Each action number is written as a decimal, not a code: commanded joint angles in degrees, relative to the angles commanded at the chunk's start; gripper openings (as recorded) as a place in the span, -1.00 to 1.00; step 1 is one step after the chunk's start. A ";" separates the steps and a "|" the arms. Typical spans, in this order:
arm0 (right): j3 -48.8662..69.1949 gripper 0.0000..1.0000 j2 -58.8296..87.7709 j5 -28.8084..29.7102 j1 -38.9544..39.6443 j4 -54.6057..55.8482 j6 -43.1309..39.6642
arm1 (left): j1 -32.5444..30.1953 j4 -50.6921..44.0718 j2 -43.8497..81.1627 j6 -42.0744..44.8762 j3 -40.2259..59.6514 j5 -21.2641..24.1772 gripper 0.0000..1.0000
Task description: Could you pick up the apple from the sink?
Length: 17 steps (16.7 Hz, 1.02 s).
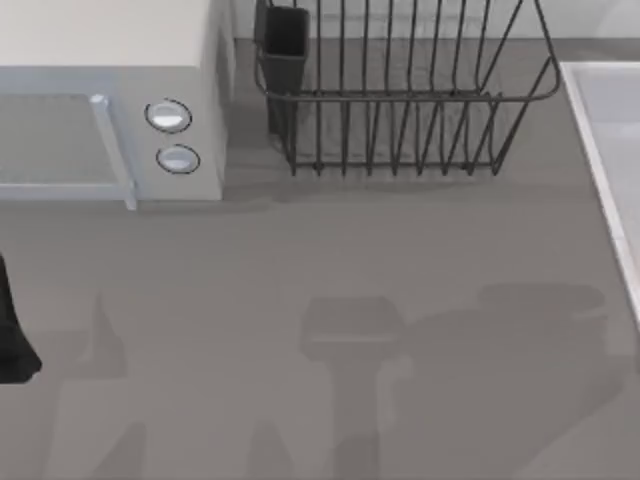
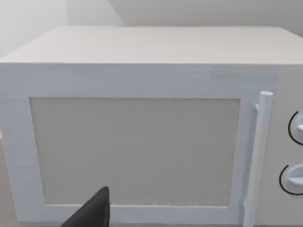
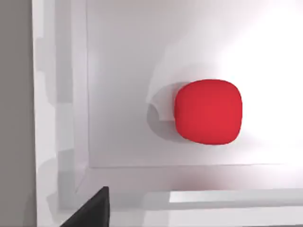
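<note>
Right gripper finger (image 3: 92, 208) above sink (image 3: 61, 118), apple (image 3: 208, 112) below; jaw state cannot be told. Approach step; next: descend, centre, close. Left arm (image 1: 12, 335) parked.

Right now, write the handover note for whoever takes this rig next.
Left gripper: parked at the table's left edge, facing the white box-shaped microwave.
Right gripper: above the pale grey rectangular sink, one dark finger in its wrist view.
The small smooth bright-red apple lies on the sink floor near a corner, nothing touching it.
The sink's whitish rim runs along the table's right side, beside the dark wire dish rack.
Done: right arm positioned over the apple.
Left: descend, grasp, lift out.
</note>
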 joint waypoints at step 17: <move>15.73 1.00 28.29 0.05 -3.27 -8.45 -3.25 | 0.00 0.00 0.00 0.00 0.00 0.00 1.00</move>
